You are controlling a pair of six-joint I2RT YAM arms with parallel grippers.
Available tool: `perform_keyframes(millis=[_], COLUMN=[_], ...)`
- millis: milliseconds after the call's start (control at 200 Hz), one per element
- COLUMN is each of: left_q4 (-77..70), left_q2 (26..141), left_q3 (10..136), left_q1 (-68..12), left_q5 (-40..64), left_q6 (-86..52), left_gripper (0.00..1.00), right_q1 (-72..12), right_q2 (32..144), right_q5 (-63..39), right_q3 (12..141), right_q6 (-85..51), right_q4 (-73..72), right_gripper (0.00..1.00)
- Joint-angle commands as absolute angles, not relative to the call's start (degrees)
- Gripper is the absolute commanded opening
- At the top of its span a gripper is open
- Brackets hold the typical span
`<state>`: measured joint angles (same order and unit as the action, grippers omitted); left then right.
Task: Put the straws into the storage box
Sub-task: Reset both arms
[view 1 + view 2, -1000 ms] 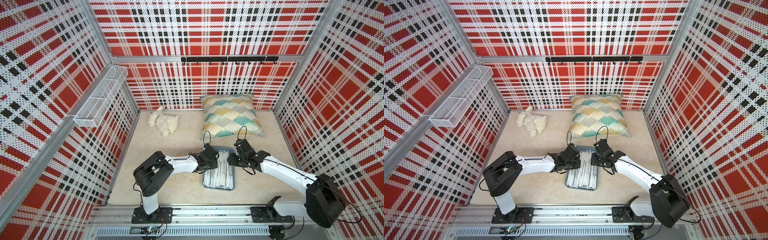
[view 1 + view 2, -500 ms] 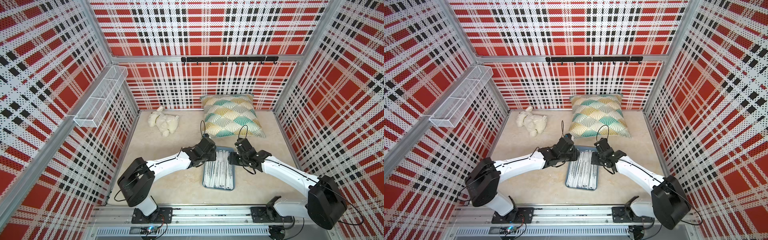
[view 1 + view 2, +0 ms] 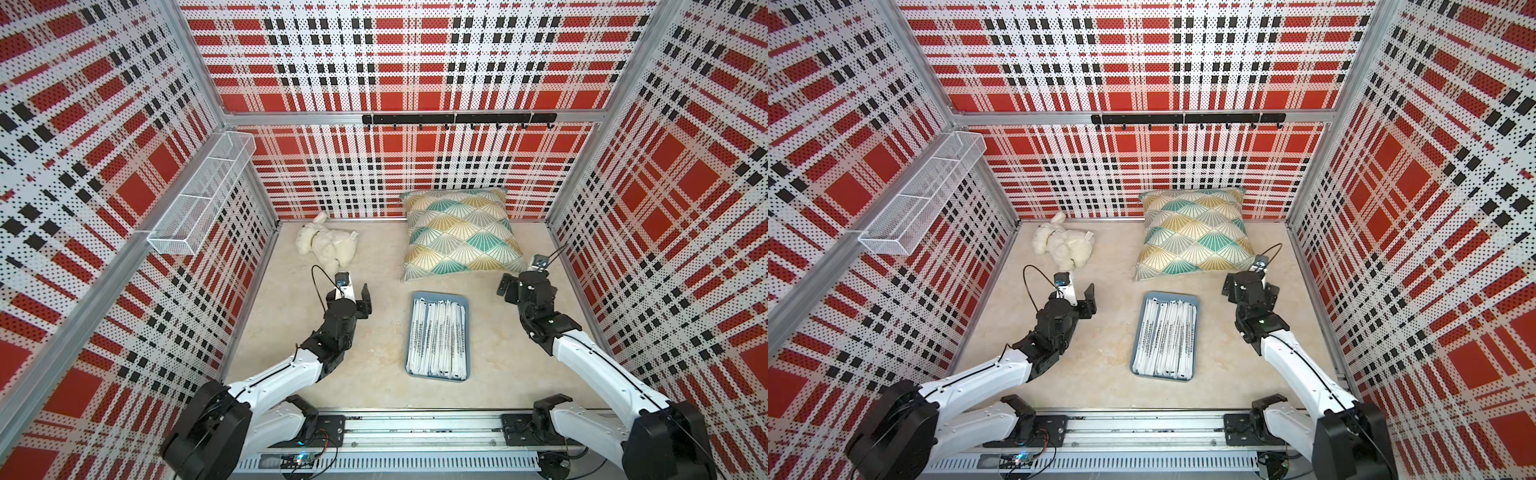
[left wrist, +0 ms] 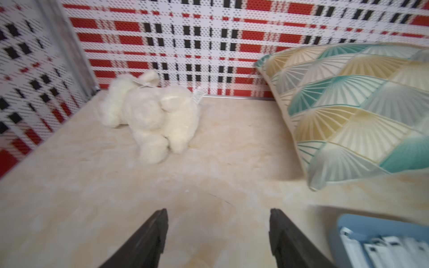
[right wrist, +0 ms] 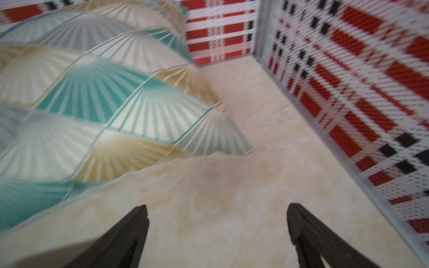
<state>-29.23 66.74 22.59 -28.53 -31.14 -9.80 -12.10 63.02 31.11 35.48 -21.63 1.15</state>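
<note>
Withdrawing from box (image 3: 440, 294) to either side | left gripper (image 4: 218, 212) now spread, empty | right gripper (image 5: 217, 206) now spread, empty | straws (image 3: 436, 336) lie in box; task judged complete.

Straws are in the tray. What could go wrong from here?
The open right pincer sits between the pillow and side wall; a swing could snag either. The open left pincer points at the plush toy and might bump it. The straws lie loose; knocking the tray could spill them.
</note>
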Motion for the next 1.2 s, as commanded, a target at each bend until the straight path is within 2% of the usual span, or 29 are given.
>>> perform_keyframes(millis=[0,95,170,331,381,406,481,641,792,882,947,1027,1112,1192], left_q4=[-40.9,-42.1,-50.7,-68.7,-71.3,-71.3,-75.6,-89.0,-86.1,-82.8,-82.7,-82.5,-82.6,-82.3], left_q2=[70.6,72.2,72.0,75.9,76.9,76.8,79.8,90.7,90.1,90.0,90.2,90.1,89.7,90.0], left_q3=[23.1,22.9,18.5,8.8,8.4,8.3,8.0,7.4,8.6,9.9,10.2,10.1,9.9,10.4], left_q1=[-22.9,-17.9,-12.7,-0.3,2.4,2.7,2.6,0.7,0.2,0.6,0.3,0.3,0.1,-0.5], left_q5=[-37.6,-40.4,-33.9,-15.6,-9.3,-8.8,-7.8,-7.0,-12.9,-14.5,-15.0,-14.9,-15.4,-16.5], left_q6=[-3.5,-5.6,-4.5,-8.1,-8.3,-7.2,-5.1,-2.7,-4.3,-5.2,-5.2,-5.1,-4.9,-4.5], left_gripper=[0.73,0.73,0.73,0.73,0.93,0.98,1.0,0.99,0.99,0.99,0.99,0.99,0.99,0.99], right_q1=[-10.0,-8.5,-5.2,-1.2,-0.4,-0.3,-0.3,-0.2,-0.4,-1.8,-6.1,-7.3,-3.0,-3.1], right_q2=[67.1,72.0,76.4,80.9,80.8,80.6,80.2,78.9,78.1,83.5,91.3,88.0,88.1,88.8], right_q5=[36.4,37.4,31.0,25.3,21.6,20.9,18.1,13.0,12.4,12.7,19.7,21.9,19.6,20.2], right_q3=[31.3,26.5,23.8,23.5,22.5,22.3,21.1,18.5,16.8,10.4,10.1,14.8,15.2,15.0], right_q6=[-16.3,-13.7,-13.7,-14.8,-13.4,-13.1,-11.8,-9.4,-8.7,-5.6,-1.5,-2.7,-7.3,-6.9], right_q4=[-13.3,-27.0,-35.2,-39.7,-42.3,-42.8,-44.9,-49.3,-51.9,-70.3,-81.0,-65.8,-64.8,-66.7], right_gripper=[1.0,1.0,1.0,0.99,0.99,0.99,1.0,1.0,1.0,1.0,1.0,1.0,1.0,1.0])
